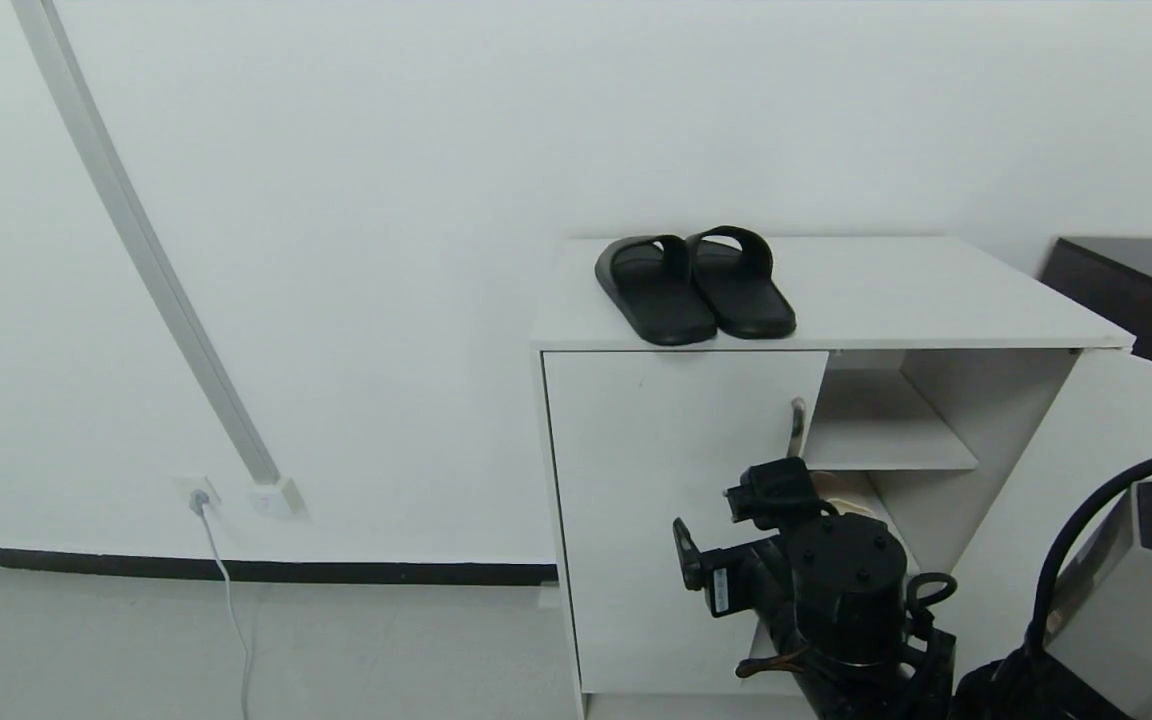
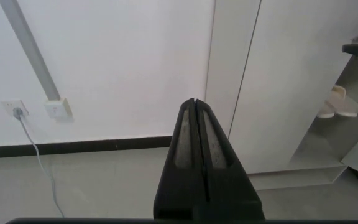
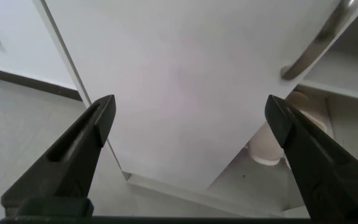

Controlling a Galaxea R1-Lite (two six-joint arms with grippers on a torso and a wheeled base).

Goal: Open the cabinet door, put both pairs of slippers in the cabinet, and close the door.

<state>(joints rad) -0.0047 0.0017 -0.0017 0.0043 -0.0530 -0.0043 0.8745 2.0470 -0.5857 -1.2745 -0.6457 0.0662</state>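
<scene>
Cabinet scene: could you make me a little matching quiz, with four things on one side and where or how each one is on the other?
Things:
1. black slippers
2. pale slippers
3. left gripper
4. right gripper

Place or state:
A. open
B. on top of the cabinet
C. shut
D. on a shelf inside the cabinet

Pairs: 1-B, 2-D, 3-C, 4-A

One cabinet [image 1: 936, 290] is standing by the wall, and two doors are hanging on it: one shut door [image 1: 681, 520] and one open door [image 1: 1036, 500]. One handle [image 1: 796, 425] is showing on the shut door. Two black slippers [image 1: 656, 285] are lying as one pair at the front left edge of the cabinet top. Two pale slippers [image 2: 339, 104] are sitting as one pair on a shelf inside, making four slippers in all. Two sockets [image 1: 196, 492] are sitting on the wall, one cable [image 1: 231, 600] hanging from them
</scene>
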